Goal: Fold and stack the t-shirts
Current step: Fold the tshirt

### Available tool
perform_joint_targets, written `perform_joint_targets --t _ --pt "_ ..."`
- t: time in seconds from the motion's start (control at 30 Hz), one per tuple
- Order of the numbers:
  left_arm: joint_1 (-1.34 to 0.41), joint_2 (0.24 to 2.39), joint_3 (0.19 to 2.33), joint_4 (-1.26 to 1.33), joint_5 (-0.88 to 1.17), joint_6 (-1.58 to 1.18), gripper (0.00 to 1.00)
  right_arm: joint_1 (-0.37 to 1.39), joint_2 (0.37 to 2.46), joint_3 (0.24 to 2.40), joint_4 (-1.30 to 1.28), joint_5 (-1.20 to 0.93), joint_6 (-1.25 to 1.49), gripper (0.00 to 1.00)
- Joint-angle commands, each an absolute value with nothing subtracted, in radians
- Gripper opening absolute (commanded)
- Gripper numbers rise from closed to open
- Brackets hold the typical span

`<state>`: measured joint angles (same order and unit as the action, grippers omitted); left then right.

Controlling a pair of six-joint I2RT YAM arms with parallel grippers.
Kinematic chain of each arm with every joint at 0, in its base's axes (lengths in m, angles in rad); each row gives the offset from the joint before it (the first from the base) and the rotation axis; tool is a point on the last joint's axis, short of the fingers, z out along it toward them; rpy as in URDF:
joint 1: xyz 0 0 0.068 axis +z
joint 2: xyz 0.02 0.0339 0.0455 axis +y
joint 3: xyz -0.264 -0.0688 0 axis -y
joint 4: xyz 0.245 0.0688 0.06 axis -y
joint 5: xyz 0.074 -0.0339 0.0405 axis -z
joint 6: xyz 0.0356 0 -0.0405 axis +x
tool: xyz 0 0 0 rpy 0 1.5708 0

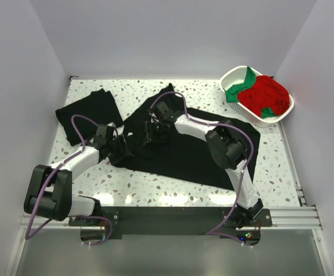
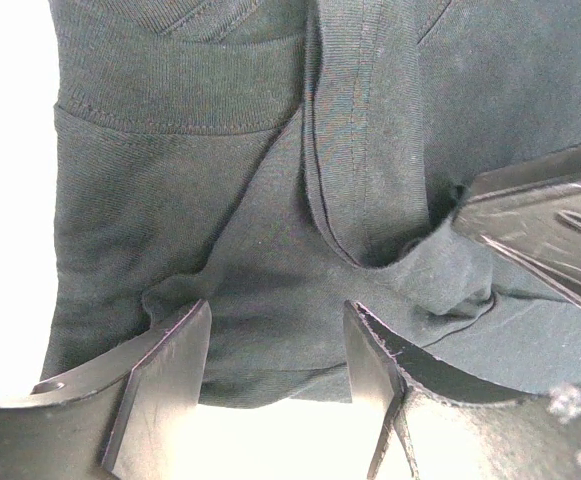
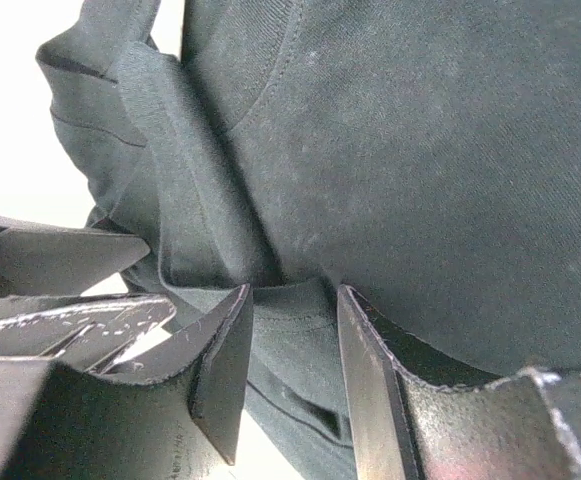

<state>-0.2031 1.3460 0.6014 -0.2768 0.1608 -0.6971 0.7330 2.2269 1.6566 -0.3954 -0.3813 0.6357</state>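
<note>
A black t-shirt (image 1: 195, 150) lies spread across the middle of the table, and its left edge is bunched where both grippers meet. My left gripper (image 1: 122, 150) is low at that edge. In the left wrist view its jaws (image 2: 278, 310) stand open with flat cloth (image 2: 220, 200) and a hem between them. My right gripper (image 1: 152, 133) reaches in from the front right. Its jaws (image 3: 293, 292) are apart, astride a raised fold of the same shirt (image 3: 420, 180). A second black t-shirt (image 1: 89, 112) lies folded at the back left. Red (image 1: 265, 95) and green (image 1: 240, 87) t-shirts fill the basket.
A white lattice basket (image 1: 281, 115) stands at the back right corner. White walls close in the speckled table (image 1: 155, 187) on the left, back and right. The two grippers are close: the right fingers (image 2: 540, 215) show in the left wrist view.
</note>
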Motion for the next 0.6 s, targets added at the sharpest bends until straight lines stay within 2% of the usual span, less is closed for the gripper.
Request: perform_joint_targets --t 0.0,0.2,0.3,0.33,0.43,0.57 --pt "-0.195 1.341 0.58 -0.259 0.143 -0.701 0.61 0.739 2.252 1.707 -0.373 -0.413 0.618 0.43" --pt "-0.196 1.342 0.574 -0.259 0.144 -0.701 0.61 0.741 2.261 1.709 -0.379 -0.429 0.614 0.34" --pt "-0.196 1.344 0.572 -0.256 0.143 -0.701 0.61 0.742 2.257 1.709 -0.373 -0.437 0.617 0.22" --pt "-0.196 1.345 0.571 -0.255 0.143 -0.701 0.61 0.741 2.256 1.709 -0.371 -0.44 0.62 0.14" --pt "-0.195 1.345 0.569 -0.256 0.141 -0.701 0.61 0.742 2.252 1.709 -0.373 -0.448 0.626 0.02" --pt "-0.196 1.345 0.568 -0.253 0.137 -0.699 0.61 0.742 2.22 1.692 -0.37 -0.437 0.632 0.0"
